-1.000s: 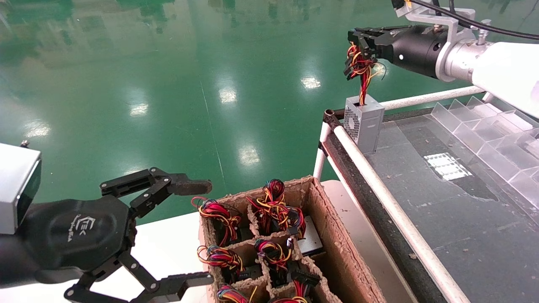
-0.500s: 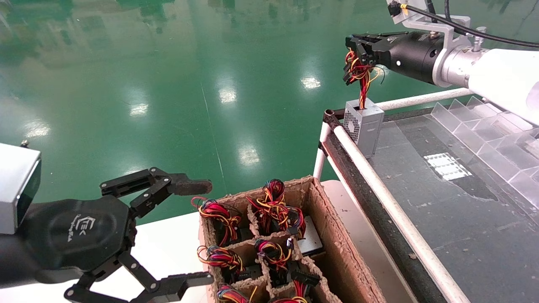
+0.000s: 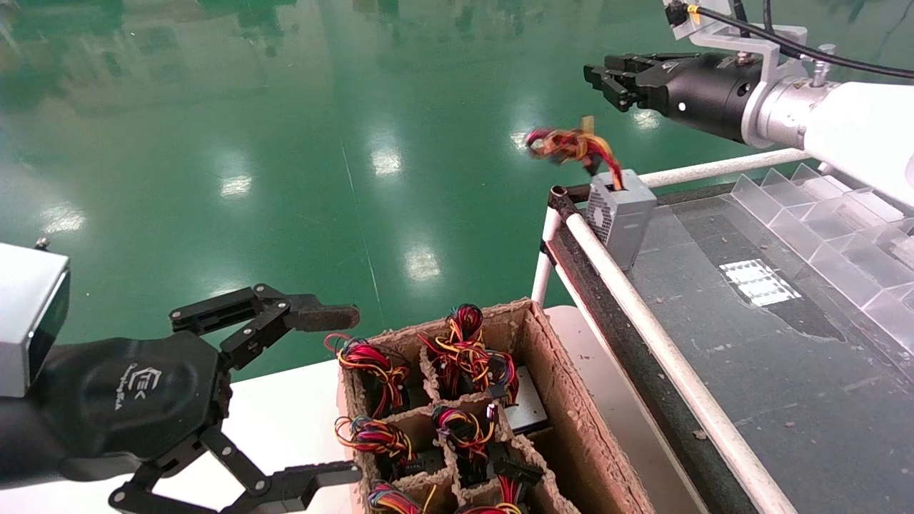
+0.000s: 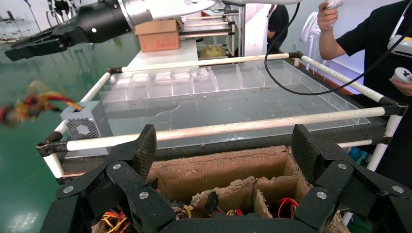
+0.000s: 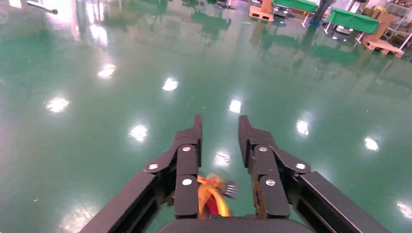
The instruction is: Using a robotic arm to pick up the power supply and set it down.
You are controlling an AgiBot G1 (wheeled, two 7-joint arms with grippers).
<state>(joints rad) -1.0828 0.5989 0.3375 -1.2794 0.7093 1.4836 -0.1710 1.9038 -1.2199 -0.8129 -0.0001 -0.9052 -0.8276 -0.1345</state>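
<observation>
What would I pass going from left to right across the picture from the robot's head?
Left gripper, fingers spread wide → cardboard box of wire bundles → loose wires in mid-air → power supply on the table corner → right gripper, fingers apart → clear plastic dividers.

power supply (image 3: 620, 213) on the table: 1 | pincers (image 3: 607, 75) (image 3: 285, 400): 2 | carton (image 3: 571, 428): 1

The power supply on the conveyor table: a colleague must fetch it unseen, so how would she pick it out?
Find the white-railed table right of the cardboard box. At its far corner stands the power supply, silver-grey with a perforated face. Unlike the boxed units, it stands alone, wires flung outward, below the open right gripper.
</observation>
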